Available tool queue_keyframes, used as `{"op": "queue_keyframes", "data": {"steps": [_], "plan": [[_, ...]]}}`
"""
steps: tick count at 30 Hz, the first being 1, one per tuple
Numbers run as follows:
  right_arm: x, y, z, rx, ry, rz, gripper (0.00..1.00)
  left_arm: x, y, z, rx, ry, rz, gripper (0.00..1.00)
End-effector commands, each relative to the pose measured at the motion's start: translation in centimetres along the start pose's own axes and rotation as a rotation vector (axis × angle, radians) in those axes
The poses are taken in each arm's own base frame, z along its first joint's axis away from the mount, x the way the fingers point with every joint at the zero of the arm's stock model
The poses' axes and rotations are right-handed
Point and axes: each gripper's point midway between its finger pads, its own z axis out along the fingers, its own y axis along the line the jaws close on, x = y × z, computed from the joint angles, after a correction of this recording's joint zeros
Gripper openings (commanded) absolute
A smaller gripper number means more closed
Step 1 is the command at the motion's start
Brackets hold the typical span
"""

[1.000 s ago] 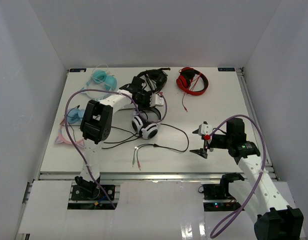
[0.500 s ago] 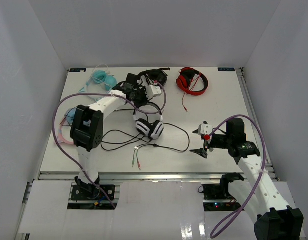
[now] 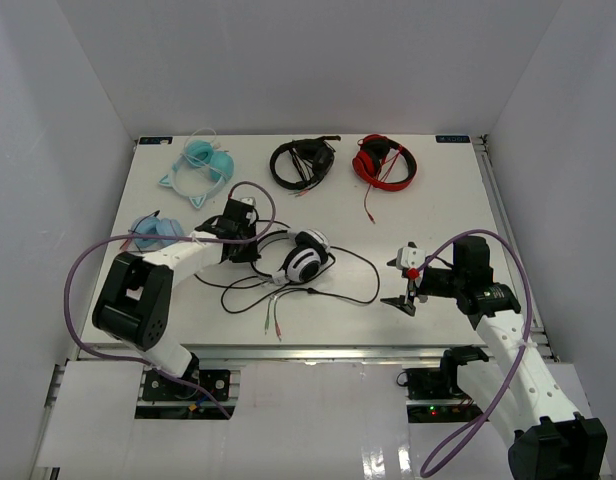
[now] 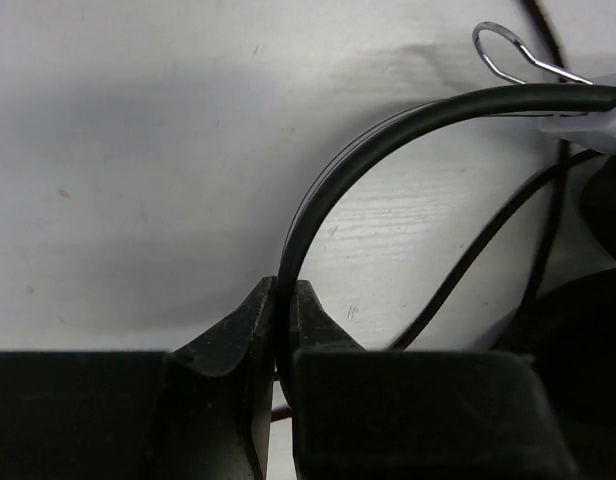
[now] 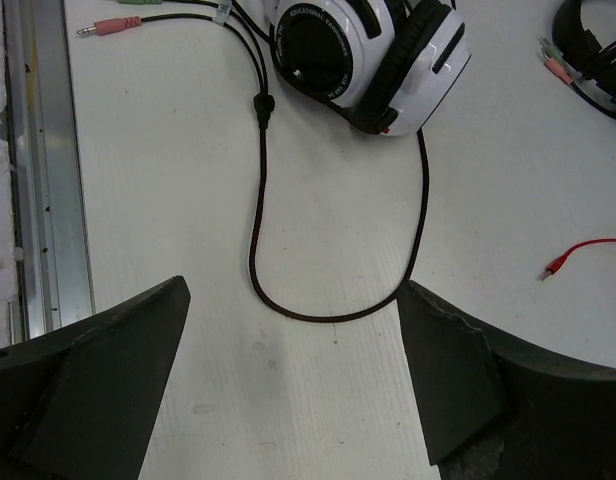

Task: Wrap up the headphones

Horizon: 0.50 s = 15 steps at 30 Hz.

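Note:
The white-and-black headphones lie on the table at front centre, and their thin black cable loops toward the near edge. My left gripper is shut on the black headband, which passes between the jaws. My right gripper is open and empty, right of the headphones. In the right wrist view the gripper hovers over the cable loop. The earcups and a pink plug are beyond it.
All-black headphones, red headphones and teal cat-ear headphones lie along the back. A blue headset lies by the left arm. A metal rail runs along the near table edge. White walls enclose three sides.

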Motion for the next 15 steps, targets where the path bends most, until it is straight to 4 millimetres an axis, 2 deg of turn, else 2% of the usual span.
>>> {"op": "queue_keyframes", "data": {"steps": [1, 3, 5, 6, 7, 9, 11, 15], "plan": [[-0.2, -0.6, -0.1, 0.022, -0.007, -0.014, 0.91, -0.2, -0.9, 0.1, 0.003, -0.043, -0.278, 0.0], [-0.1, -0.8, -0.2, 0.029, -0.005, -0.011, 0.91, 0.5, -0.9, 0.7, 0.005, -0.022, -0.282, 0.01], [-0.1, -0.8, -0.2, 0.032, -0.003, -0.008, 0.91, 0.4, -1.4, 1.0, 0.03, -0.01, -0.26, 0.23], [-0.1, -0.8, -0.2, 0.033, -0.003, -0.008, 0.91, 0.5, -1.7, 1.2, 0.044, -0.001, -0.24, 0.4], [0.0, -0.9, -0.2, 0.034, -0.003, -0.007, 0.91, 0.5, -1.8, 1.3, 0.051, 0.007, -0.226, 0.5], [0.1, -0.9, -0.2, 0.035, -0.001, -0.003, 0.91, 0.5, -1.9, 1.6, 0.054, 0.021, -0.201, 0.61], [0.1, -0.9, -0.2, 0.036, 0.0, -0.002, 0.91, 0.9, -2.3, 2.0, 0.075, 0.056, -0.171, 0.66], [0.2, -1.0, -0.3, 0.039, 0.001, 0.004, 0.91, 2.1, -2.3, 3.1, 0.095, 0.135, -0.059, 0.65]]}}
